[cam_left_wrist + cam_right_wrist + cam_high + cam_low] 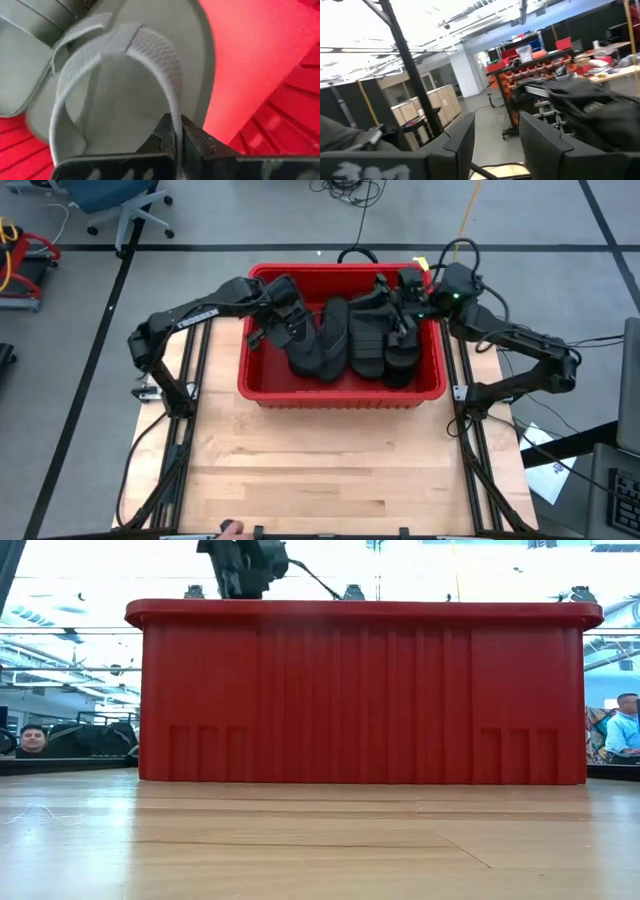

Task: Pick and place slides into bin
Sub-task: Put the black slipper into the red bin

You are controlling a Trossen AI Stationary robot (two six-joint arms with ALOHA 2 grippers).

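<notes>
The red bin stands on the far half of the wooden table and shows as a red wall in the low view. Several black slides lie in it. My left gripper reaches into the bin's left part from above, shut on a thong-strapped flip-flop slide. A slide with a wide strap lies beside it. My right gripper hovers over the bin's far right corner. In the right wrist view the right gripper is open, tilted up toward the room, with nothing between its fingers. My left gripper pinches one arm of the flip-flop's thong strap between its two fingers, some way back from the toe post. The fingers come from above, pointing steeply down, and lie across the strap. The sole hangs under the strap inside the bin; whether it rests on other slides I cannot tell.
The near half of the table is bare wood. A person's hand shows at the near edge. Cables and an office chair lie on the floor beyond the bin. People sit in the room behind.
</notes>
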